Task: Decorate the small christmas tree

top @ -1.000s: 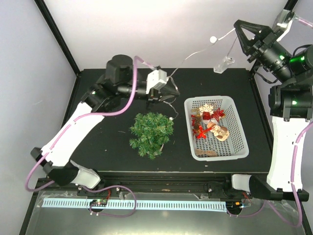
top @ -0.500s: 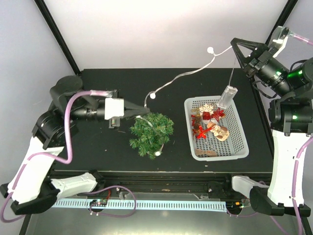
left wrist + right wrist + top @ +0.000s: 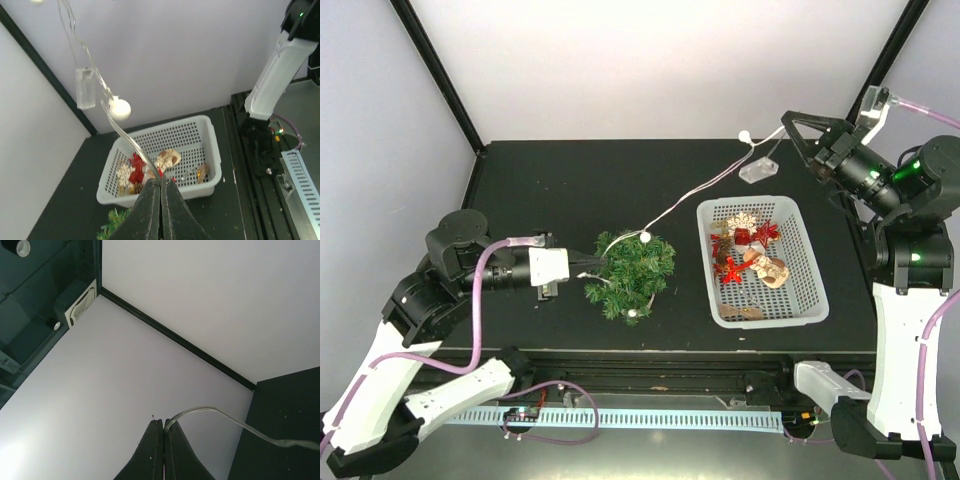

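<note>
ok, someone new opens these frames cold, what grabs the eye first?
The light string strung across the table: the left gripper pinches it at the small christmas tree in the middle, and the right gripper holds it near the far right corner, both jaws shut on it. Next comes the white basket of red and cream ornaments, just right of the tree.

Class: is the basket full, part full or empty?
Part full: the basket holds a handful of ornaments, with bare mesh floor showing around them.
</note>
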Action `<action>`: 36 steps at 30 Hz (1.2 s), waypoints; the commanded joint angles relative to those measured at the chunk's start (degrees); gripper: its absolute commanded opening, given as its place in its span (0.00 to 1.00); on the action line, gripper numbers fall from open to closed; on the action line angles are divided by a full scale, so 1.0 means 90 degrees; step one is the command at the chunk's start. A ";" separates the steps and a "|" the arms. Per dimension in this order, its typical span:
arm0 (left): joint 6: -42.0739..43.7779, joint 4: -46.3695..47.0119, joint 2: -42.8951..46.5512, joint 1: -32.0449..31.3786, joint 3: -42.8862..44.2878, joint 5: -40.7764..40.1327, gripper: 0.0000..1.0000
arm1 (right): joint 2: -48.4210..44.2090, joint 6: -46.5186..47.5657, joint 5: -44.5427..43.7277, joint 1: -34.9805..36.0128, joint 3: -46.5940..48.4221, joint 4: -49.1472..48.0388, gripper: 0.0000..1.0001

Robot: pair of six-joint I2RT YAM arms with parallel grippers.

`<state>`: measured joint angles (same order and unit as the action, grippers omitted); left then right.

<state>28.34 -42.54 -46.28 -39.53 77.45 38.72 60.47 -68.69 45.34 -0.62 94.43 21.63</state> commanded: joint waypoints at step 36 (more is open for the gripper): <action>0.0169 0.1085 0.0950 0.1873 -0.2001 -0.0956 0.02 | -0.0275 0.0317 0.0009 0.0158 -0.0713 -0.0103 0.01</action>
<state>29.58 -32.97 -39.03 -24.43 60.31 29.80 58.22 -65.52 45.21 0.30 88.20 23.11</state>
